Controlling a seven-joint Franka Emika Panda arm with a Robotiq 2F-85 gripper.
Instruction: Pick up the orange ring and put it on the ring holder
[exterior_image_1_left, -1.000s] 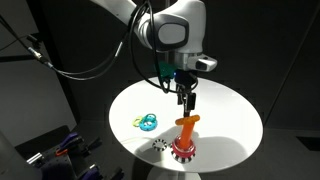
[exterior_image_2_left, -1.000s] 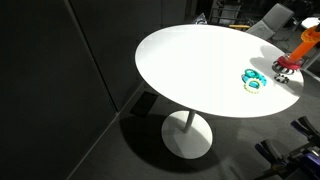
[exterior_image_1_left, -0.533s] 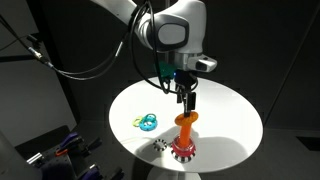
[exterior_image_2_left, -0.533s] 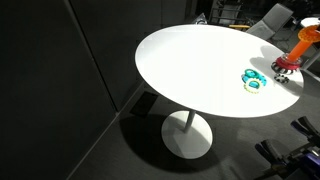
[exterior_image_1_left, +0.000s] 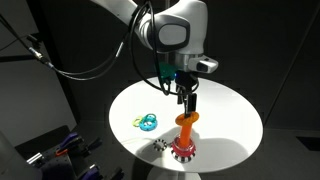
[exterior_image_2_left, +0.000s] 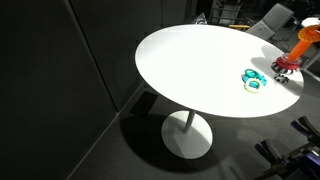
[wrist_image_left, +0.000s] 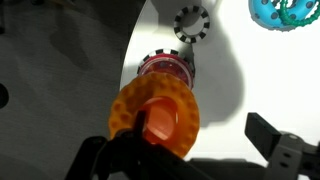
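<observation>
The orange ring (wrist_image_left: 130, 115) sits around the top of the ring holder's orange peg (wrist_image_left: 162, 120), with the red toothed base (wrist_image_left: 165, 70) below it. In an exterior view the ring (exterior_image_1_left: 187, 121) hangs high on the peg, above the base (exterior_image_1_left: 183, 151). My gripper (exterior_image_1_left: 187, 104) is right above the peg. In the wrist view my gripper (wrist_image_left: 185, 150) is open: one finger is over the ring and the other stands clear of it. The holder (exterior_image_2_left: 288, 65) also shows at the table's edge.
A green ring and a blue ring (exterior_image_1_left: 147, 122) lie together on the round white table (exterior_image_1_left: 230, 115); they also show in the wrist view (wrist_image_left: 285, 10) and in an exterior view (exterior_image_2_left: 254, 80). A small dark gear-like piece (wrist_image_left: 191, 22) lies near the holder's base (exterior_image_1_left: 159, 146).
</observation>
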